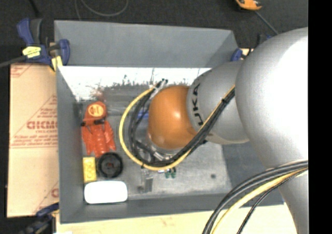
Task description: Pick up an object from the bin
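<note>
White oblong bar (105,192) lies flat in the lower-left corner of the grey bin (140,46), its long axis along the near wall, ends pointing left and right. A black disc (110,165), yellow block (89,169) and orange toy figure (97,133) sit just above. The gripper (148,180) hangs low, near the bar's right; whether it is spread or pressed together cannot be told. A clean pick likely means closing across the bar's short width, clear of the wall
</note>
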Action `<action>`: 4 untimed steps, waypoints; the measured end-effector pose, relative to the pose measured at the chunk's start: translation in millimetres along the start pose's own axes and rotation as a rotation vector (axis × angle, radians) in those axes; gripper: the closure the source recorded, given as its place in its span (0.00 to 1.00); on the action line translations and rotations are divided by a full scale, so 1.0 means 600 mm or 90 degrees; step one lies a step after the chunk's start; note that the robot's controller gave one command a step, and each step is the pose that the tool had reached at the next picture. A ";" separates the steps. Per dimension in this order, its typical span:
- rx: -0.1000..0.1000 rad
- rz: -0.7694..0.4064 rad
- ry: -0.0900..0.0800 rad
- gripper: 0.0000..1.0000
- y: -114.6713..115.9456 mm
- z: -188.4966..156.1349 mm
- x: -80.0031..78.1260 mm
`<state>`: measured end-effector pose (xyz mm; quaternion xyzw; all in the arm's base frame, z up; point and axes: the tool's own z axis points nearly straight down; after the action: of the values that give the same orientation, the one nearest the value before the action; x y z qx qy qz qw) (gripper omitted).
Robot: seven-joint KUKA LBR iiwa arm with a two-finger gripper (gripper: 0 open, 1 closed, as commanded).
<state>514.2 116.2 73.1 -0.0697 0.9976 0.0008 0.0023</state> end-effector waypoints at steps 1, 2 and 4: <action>0.001 -0.047 0.003 0.00 0.020 0.008 0.029; 0.002 -0.043 0.002 0.00 0.030 0.005 0.028; 0.001 -0.041 0.006 0.00 0.063 -0.078 -0.016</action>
<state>518.2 155.0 120.1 -0.1019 0.9948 0.0000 -0.0025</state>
